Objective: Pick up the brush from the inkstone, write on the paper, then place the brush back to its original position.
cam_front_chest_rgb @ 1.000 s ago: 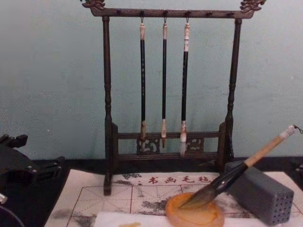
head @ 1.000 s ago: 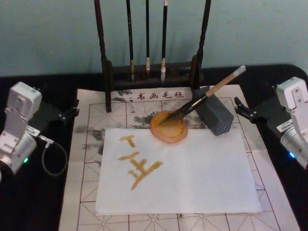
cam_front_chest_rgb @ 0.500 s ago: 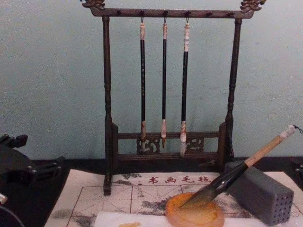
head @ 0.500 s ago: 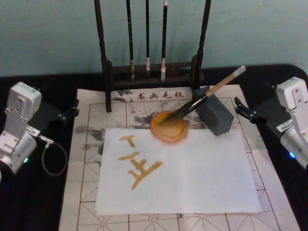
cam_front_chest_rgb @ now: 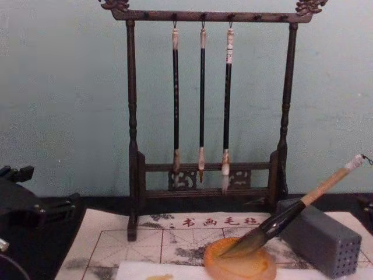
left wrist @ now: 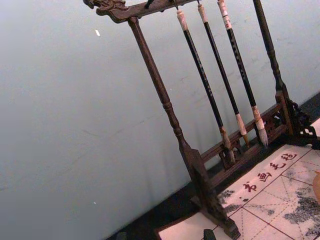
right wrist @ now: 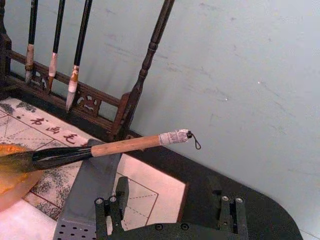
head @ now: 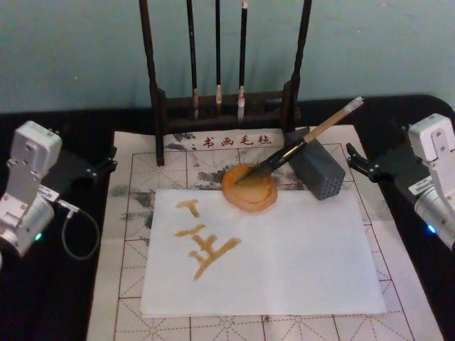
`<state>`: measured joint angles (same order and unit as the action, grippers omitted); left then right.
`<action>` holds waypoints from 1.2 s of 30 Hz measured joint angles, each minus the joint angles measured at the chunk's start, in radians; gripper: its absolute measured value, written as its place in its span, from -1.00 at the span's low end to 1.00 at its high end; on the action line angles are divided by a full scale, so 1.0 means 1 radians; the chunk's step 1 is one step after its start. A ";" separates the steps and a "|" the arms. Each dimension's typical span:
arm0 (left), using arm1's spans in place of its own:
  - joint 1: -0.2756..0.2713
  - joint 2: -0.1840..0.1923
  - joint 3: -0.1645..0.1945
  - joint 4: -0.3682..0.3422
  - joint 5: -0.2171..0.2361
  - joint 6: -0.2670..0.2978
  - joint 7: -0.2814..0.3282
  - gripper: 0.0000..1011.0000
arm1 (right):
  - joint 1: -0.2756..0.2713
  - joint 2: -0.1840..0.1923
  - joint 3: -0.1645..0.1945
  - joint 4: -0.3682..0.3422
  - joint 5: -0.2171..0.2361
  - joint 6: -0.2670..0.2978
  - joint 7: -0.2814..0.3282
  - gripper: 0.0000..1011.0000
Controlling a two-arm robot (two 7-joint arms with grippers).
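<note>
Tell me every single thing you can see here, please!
table: one, black, under everything
mat: one, cream with grid lines, on the table
paper: one sheet, white with amber strokes, on the mat
inkstone: one, orange, at the paper's far edge
grey block: one, grey, right of the inkstone
brush: one, tan handle and dark shaft, tip in the inkstone, handle leaning on the grey block
rack: one, dark wood, at the mat's far end
thin brushes: three, black handles, hanging from the rack
left gripper: one, black, open, left of the mat
right gripper: one, black, open, right of the mat
</note>
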<state>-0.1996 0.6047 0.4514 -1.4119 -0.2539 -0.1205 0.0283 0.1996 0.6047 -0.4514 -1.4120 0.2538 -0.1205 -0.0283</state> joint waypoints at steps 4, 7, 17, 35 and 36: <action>0.000 0.000 0.000 0.000 0.000 0.000 0.000 0.98 | 0.000 0.000 0.000 0.000 0.000 0.000 0.000 0.98; 0.000 0.000 0.000 0.000 0.000 0.000 0.000 0.98 | 0.000 0.000 0.000 0.000 0.000 0.000 0.000 0.98; 0.000 0.000 0.000 0.000 0.000 0.000 0.000 0.98 | 0.000 0.000 0.000 0.000 0.000 0.000 0.000 0.98; 0.000 0.000 0.000 0.000 0.000 0.000 0.000 0.98 | -0.029 -0.019 0.062 -0.036 0.087 0.045 0.070 0.98; 0.000 0.000 0.000 0.000 0.000 0.000 0.000 0.98 | -0.032 -0.022 0.068 -0.040 0.101 0.052 0.078 0.98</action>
<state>-0.1995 0.6047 0.4514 -1.4120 -0.2539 -0.1205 0.0283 0.1677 0.5832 -0.3837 -1.4521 0.3549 -0.0689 0.0493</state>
